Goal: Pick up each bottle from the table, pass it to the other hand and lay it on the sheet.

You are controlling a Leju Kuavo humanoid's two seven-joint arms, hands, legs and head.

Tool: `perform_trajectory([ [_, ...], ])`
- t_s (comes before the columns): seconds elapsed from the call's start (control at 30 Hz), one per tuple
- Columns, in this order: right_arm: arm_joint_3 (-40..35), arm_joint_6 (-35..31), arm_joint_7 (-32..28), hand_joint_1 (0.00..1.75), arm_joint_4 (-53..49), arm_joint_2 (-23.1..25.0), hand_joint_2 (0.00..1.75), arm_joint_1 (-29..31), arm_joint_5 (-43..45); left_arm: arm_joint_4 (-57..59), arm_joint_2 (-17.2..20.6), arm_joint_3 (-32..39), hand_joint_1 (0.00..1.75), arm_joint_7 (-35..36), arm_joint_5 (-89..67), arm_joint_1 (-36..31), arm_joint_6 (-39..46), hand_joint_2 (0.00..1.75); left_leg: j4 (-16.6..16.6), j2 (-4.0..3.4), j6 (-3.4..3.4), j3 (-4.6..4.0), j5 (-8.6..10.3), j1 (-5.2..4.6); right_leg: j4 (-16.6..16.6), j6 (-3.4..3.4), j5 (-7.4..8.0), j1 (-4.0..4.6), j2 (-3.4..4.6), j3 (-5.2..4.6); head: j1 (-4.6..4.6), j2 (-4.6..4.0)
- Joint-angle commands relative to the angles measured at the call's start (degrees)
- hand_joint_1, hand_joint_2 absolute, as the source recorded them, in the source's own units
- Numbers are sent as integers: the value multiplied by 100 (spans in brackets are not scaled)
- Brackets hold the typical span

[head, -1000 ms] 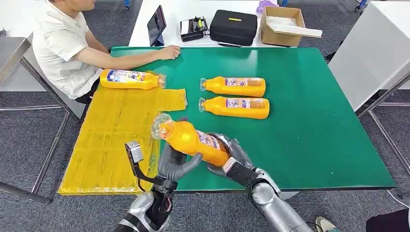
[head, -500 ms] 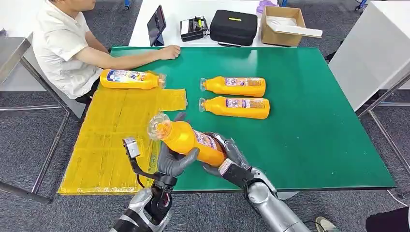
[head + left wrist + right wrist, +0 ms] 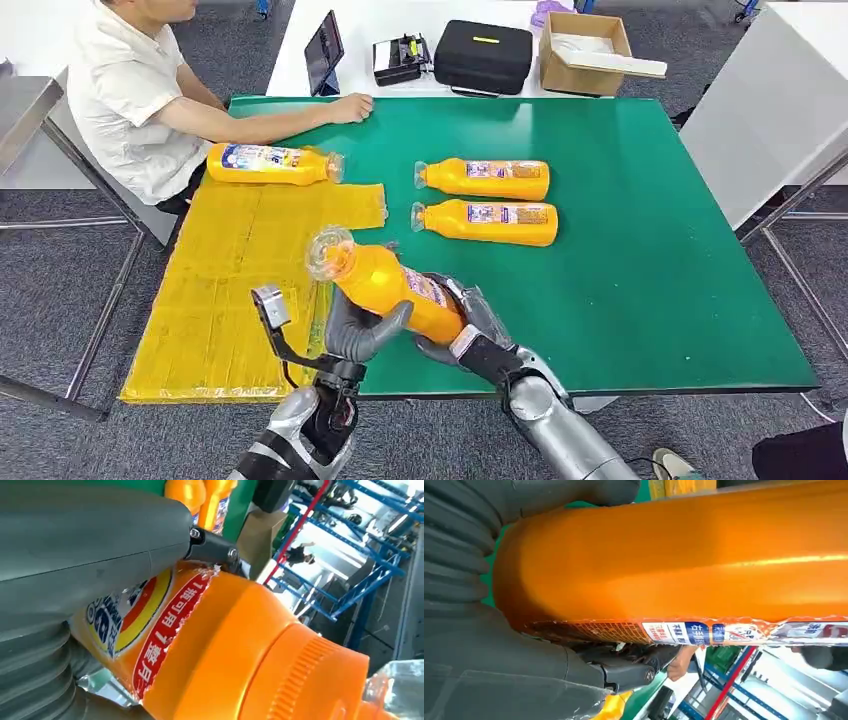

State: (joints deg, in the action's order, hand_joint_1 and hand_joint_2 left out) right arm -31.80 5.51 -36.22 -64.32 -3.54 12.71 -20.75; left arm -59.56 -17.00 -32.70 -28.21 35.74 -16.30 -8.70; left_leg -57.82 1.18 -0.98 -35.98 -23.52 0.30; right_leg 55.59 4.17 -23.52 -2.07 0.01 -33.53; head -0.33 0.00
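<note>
Both my hands are on the same orange bottle [image 3: 390,288], lifted off the green table [image 3: 640,280], clear cap pointing up and away from me. My right hand [image 3: 462,322] wraps the base end. My left hand [image 3: 358,330] cups the bottle's middle from underneath, fingers curled round it. Yellow sheet [image 3: 230,290] lies just beyond and outward of my left hand, with one bottle on its far edge [image 3: 272,163]. Two more bottles [image 3: 485,200] lie side by side on the table ahead of my right hand. A person's hand [image 3: 350,107] rests on the far edge.
</note>
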Motion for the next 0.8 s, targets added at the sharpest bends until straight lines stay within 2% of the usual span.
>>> perform_trajectory([
  [0.03,24,-135,178,129,395,268,175,26,204,-133,50,-19,175,-184,-135,-149,354,175,0,-9,4,14,-7,7,-4,-19,-4,10,2,15,0,0],
  [0.07,70,-163,194,73,477,315,175,71,241,-130,56,15,175,-183,-117,-182,383,175,-3,-13,5,23,-13,9,-2,-26,-9,13,3,24,0,0],
  [0.1,110,-181,182,175,591,353,175,156,278,-136,33,67,175,-188,-76,-220,410,175,0,-12,4,15,-7,7,-3,-19,-4,10,4,14,0,0],
  [0.17,146,-196,171,175,646,373,175,229,298,-164,27,79,175,-181,-60,-249,417,175,-5,-22,6,24,-14,12,-2,-30,-7,17,10,23,0,0],
  [0.2,209,-227,163,105,703,426,175,312,342,-204,26,98,175,-178,-35,-265,422,175,-3,-14,3,11,-7,7,-1,-18,-2,10,6,10,0,0],
  [0.23,245,-231,159,94,707,457,175,347,377,-224,32,98,175,-178,-35,-268,427,175,-6,-17,3,18,-11,8,0,-24,-5,12,7,17,0,0],
  [0.27,255,-207,167,31,708,467,175,361,403,-235,33,98,175,-178,-35,-265,430,175,-12,-25,5,29,-19,13,1,-35,-10,19,11,29,0,0],
  [0.3,226,-166,178,0,700,445,175,380,389,-243,45,68,175,-174,-48,-253,432,175,-15,-32,6,35,-24,17,1,-42,-12,24,15,35,0,0],
  [0.33,227,-170,177,0,699,446,175,374,388,-236,48,60,175,-174,-49,-248,434,175,-20,-35,6,39,-28,18,5,-49,-15,26,16,40,2,0],
  [0.37,225,-163,178,0,706,452,175,374,389,-230,46,58,175,-174,-50,-252,439,175,-6,-13,3,14,-9,6,1,-21,-5,10,4,15,2,0],
  [0.47,255,-206,183,0,736,515,175,319,421,-229,85,32,175,-153,-108,-268,458,175,-6,-19,6,26,-14,11,-2,-32,-8,16,6,28,2,0],
  [0.5,322,-778,135,0,676,523,175,260,140,-291,142,0,175,-243,-494,-277,964,175,-4,-13,5,21,-12,10,-2,-28,-7,15,2,25,2,0],
  [0.53,186,-1979,139,0,685,377,175,303,-739,-346,192,16,175,-323,-894,-296,1392,175,-11,-24,8,40,-24,18,-1,-47,-16,26,6,45,2,0],
  [0.57,227,-1962,132,0,679,309,175,332,-726,-362,225,66,175,-308,-906,-306,1386,175,-7,-24,9,46,-25,18,-3,-49,-18,25,6,50,0,0],
  [0.6,287,-3159,412,0,678,199,175,346,-1605,-359,297,41,175,-381,-1408,-351,1883,175,0,-12,4,16,-7,5,-2,-22,-5,9,4,17,2,0],
  [0.67,967,-4429,378,0,422,118,175,295,-1793,-307,537,180,175,-374,-2219,-440,2453,175,-3,-16,6,28,-12,11,-3,-34,-8,16,3,30,0,0],
  [0.7,1002,-4389,386,0,413,76,175,310,-1788,-311,571,232,175,-374,-2214,-438,2439,175,-2,-14,6,30,-12,9,-3,-34,-9,15,2,32,2,0],
  [0.73,1553,-4551,358,0,170,175,175,191,-2144,-283,623,354,175,-330,-2479,-445,2505,175,-2,-6,4,22,-7,8,-3,-29,-7,12,-5,27,2,0],
  [0.8,1939,-4551,103,0,-148,324,175,73,-1688,-349,619,531,175,-207,-2396,-376,2260,175,1,-14,4,21,-7,2,-1,-26,-5,7,4,20,2,0],
])
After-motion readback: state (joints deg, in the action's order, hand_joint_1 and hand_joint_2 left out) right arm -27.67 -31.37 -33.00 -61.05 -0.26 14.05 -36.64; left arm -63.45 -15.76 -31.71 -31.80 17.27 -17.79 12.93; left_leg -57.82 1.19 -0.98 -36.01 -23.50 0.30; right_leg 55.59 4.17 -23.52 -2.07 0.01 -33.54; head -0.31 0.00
